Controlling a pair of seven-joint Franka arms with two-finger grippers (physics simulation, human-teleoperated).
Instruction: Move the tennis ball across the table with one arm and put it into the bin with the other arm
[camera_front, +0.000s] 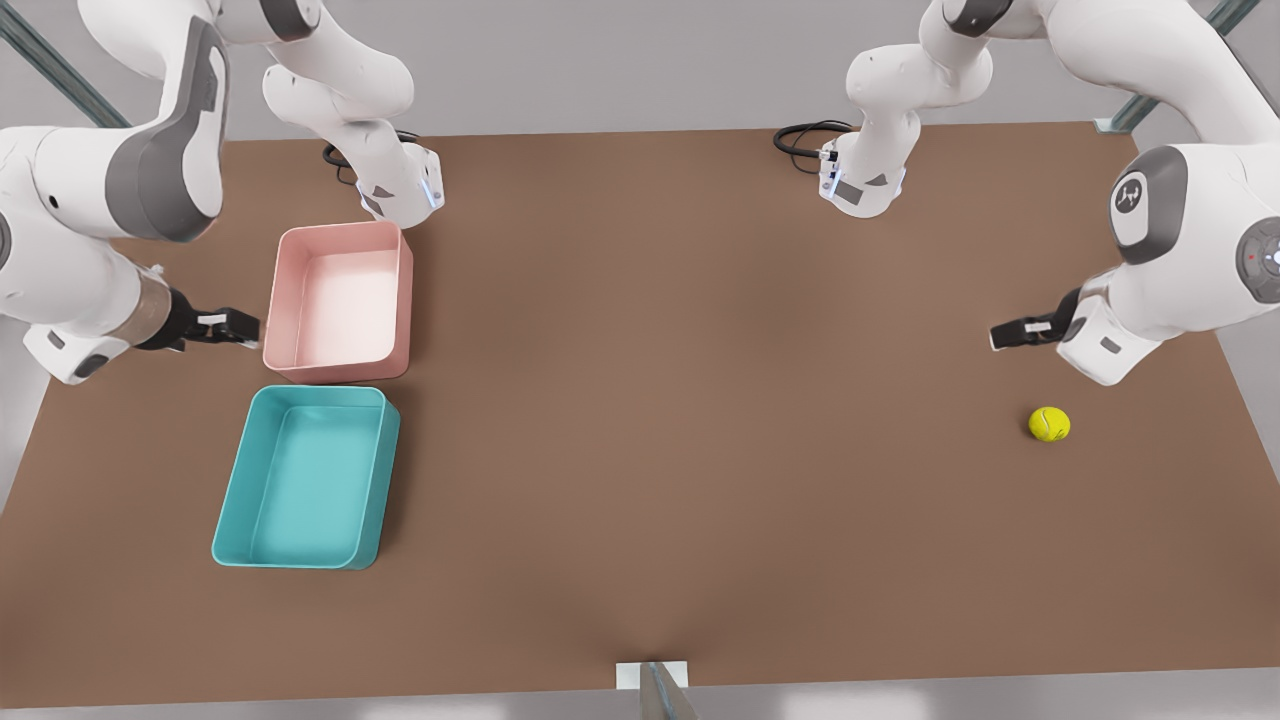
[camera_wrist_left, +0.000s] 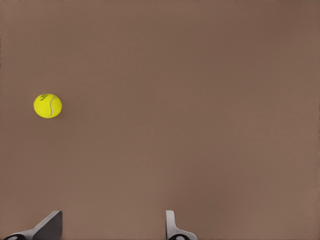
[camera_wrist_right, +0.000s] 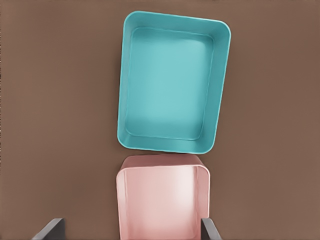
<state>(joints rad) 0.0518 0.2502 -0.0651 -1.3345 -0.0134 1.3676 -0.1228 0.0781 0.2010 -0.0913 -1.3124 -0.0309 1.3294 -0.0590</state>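
The yellow-green tennis ball (camera_front: 1049, 424) (camera_wrist_left: 48, 106) lies on the brown table (camera_front: 700, 400) near the front view's right edge. My left gripper (camera_front: 1005, 335) (camera_wrist_left: 112, 227) hovers a short way from the ball, open and holding nothing. The teal bin (camera_front: 305, 478) (camera_wrist_right: 172, 82) stands empty at the front view's left. My right gripper (camera_front: 240, 326) (camera_wrist_right: 130, 230) hangs open beside the pink tub, above the table's left side.
An empty pale pink tub (camera_front: 340, 300) (camera_wrist_right: 162, 200) stands right behind the teal bin, nearly touching it. Both arm bases (camera_front: 400, 185) (camera_front: 865, 180) stand at the table's far edge, each with a black cable. A wide stretch of bare tabletop separates ball and bins.
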